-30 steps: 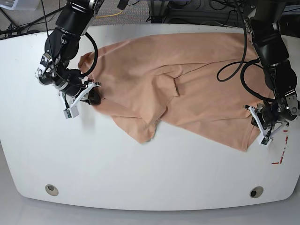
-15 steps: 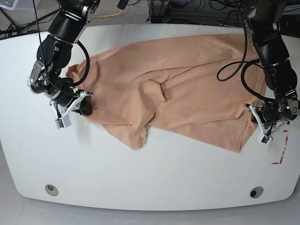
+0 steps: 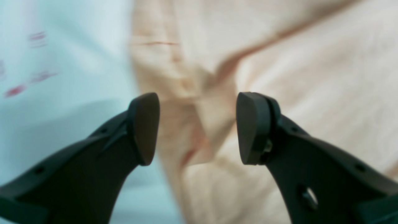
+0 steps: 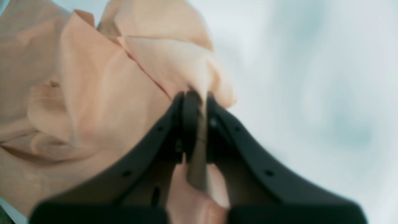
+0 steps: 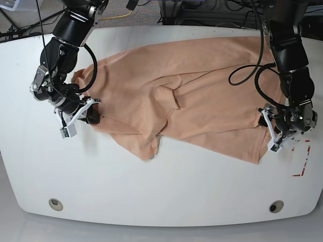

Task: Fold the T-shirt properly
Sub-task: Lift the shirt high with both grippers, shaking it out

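The peach T-shirt lies wrinkled across the white table, with a folded flap near its middle. In the base view my right gripper is at the shirt's left edge. The right wrist view shows the right gripper shut on a pinch of the T-shirt. My left gripper is at the shirt's right hem. In the left wrist view the left gripper stands open, its jaws apart with nothing between them, just above the T-shirt.
Red tape marks lie on the table right of the hem, also showing as blurred red tape marks. Two round holes sit near the front edge. Cables run behind the table's back edge.
My right gripper dragged the shirt's left edge leftward, then held still. My left gripper opened and shifted slightly left.
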Action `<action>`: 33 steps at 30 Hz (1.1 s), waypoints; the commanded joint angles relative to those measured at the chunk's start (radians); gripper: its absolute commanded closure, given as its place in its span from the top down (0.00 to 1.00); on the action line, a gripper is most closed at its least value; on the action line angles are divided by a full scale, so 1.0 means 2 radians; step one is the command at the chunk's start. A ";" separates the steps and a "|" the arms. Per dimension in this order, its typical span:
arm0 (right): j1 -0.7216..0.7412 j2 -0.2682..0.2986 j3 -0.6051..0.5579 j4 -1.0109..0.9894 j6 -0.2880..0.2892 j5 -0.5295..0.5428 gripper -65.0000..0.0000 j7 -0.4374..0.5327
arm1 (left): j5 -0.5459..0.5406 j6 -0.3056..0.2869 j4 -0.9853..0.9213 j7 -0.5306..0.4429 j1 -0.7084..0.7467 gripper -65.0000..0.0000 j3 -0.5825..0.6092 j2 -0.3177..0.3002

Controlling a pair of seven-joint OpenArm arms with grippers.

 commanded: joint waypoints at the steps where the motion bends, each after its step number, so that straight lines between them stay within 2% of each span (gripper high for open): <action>1: 0.012 0.005 -0.001 0.008 0.001 0.011 0.00 0.010 | -0.003 0.000 -0.016 -0.002 -0.010 0.56 0.000 -0.009; 21: 0.012 0.004 -0.001 0.007 0.001 0.012 0.00 0.011 | -0.002 0.000 -0.048 -0.002 -0.010 0.56 0.001 -0.009; 27: 0.012 0.004 -0.001 0.007 0.001 0.012 0.00 0.011 | 0.000 0.000 -0.055 -0.002 -0.010 0.28 0.001 -0.009; 30: 0.012 0.004 -0.001 0.007 0.001 0.012 0.00 0.011 | 0.000 0.000 -0.055 -0.002 -0.010 0.19 -0.001 -0.008; 33: 0.012 0.004 -0.001 0.007 0.001 0.012 0.00 0.011 | 0.000 0.000 -0.054 -0.002 -0.010 0.03 -0.002 -0.008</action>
